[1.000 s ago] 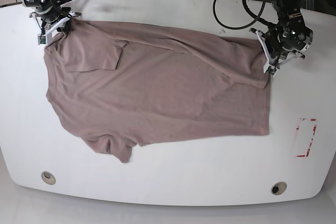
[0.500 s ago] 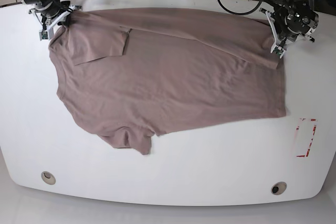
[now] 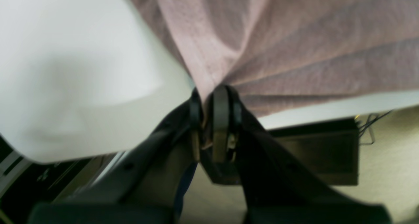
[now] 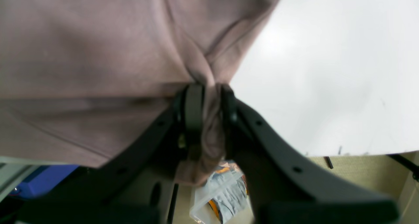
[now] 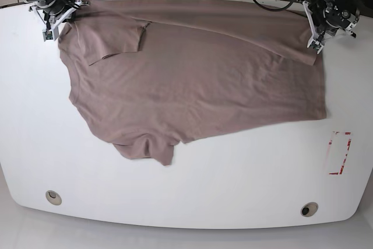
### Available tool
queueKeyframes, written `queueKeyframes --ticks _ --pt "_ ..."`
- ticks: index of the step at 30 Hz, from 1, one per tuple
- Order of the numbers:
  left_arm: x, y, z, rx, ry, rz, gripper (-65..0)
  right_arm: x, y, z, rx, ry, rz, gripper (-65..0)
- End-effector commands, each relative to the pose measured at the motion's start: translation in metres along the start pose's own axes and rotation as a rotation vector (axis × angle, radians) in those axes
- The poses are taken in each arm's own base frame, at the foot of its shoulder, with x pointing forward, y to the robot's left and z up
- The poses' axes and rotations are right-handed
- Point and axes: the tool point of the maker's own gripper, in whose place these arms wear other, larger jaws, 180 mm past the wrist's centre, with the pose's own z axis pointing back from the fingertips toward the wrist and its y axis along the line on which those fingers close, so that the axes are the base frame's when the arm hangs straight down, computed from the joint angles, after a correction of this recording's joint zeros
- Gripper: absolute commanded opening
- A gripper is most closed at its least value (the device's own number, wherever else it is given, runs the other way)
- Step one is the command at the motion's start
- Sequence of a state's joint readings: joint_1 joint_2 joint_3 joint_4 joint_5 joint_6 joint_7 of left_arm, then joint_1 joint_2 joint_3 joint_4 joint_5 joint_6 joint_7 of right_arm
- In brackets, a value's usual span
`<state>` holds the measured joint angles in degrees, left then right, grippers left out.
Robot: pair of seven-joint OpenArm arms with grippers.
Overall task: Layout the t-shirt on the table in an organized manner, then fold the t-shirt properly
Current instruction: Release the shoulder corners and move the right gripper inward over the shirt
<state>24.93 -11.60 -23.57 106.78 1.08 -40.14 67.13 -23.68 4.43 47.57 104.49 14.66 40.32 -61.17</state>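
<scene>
Since the earlier frames both arms have drawn back toward the table's far edge, dragging the t-shirt with them, so its top hem now lies along that edge and its lower sleeve sits farther from the near grommet holes. From the base view the left gripper and right gripper are small and partly cut off by the frame's top, so their jaws are hard to read there. The wrist views settle it: the left gripper is pinched tight on a thin corner of fabric, and the right gripper is clamped around a thicker bunch that hangs down between its fingers. Both wrist pictures are blurred. Only the base view shows the whole shirt spread flat on the white table, with one sleeve folded over near the right gripper and the red-white tape rectangle just beside the hem corner.
</scene>
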Motion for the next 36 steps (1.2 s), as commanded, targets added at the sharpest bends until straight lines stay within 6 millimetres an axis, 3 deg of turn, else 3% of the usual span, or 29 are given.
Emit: queueKeyframes --ticks 1,13,17,19,23,25,33,36 --pt "-0.004 0.010 0.004 0.036 0.022 -0.008 -62.5 0.008 -0.009 0.006 -0.032 -0.020 0.016 -56.4" --pt "-0.001 0.012 0.006 0.043 0.014 -0.009 -44.3 0.005 -0.009 0.006 -0.031 -0.014 0.018 -56.0" --pt "0.005 0.016 0.013 0.066 -0.007 -0.018 -37.9 0.006 -0.009 0.007 -0.032 -0.016 0.019 -47.4" --pt "0.008 0.017 0.016 0.074 -0.017 -0.020 -35.7 0.008 -0.009 0.008 -0.035 -0.022 0.024 -40.1" --pt "0.010 0.023 0.020 0.093 -0.025 -0.032 -34.0 0.012 -0.004 0.016 -0.045 -0.043 0.037 -27.7" --pt "0.011 0.029 0.024 0.113 -0.026 -0.044 -34.2 0.016 -0.002 0.021 -0.052 -0.059 0.047 -25.2" --pt "0.023 0.038 0.037 0.156 -0.067 -0.061 -34.3 0.032 0.004 0.034 -0.074 -0.096 0.074 -24.6" --pt "0.033 0.056 0.044 0.200 -0.089 -0.071 -34.3 0.048 0.005 0.032 -0.073 -0.132 0.071 -24.6"
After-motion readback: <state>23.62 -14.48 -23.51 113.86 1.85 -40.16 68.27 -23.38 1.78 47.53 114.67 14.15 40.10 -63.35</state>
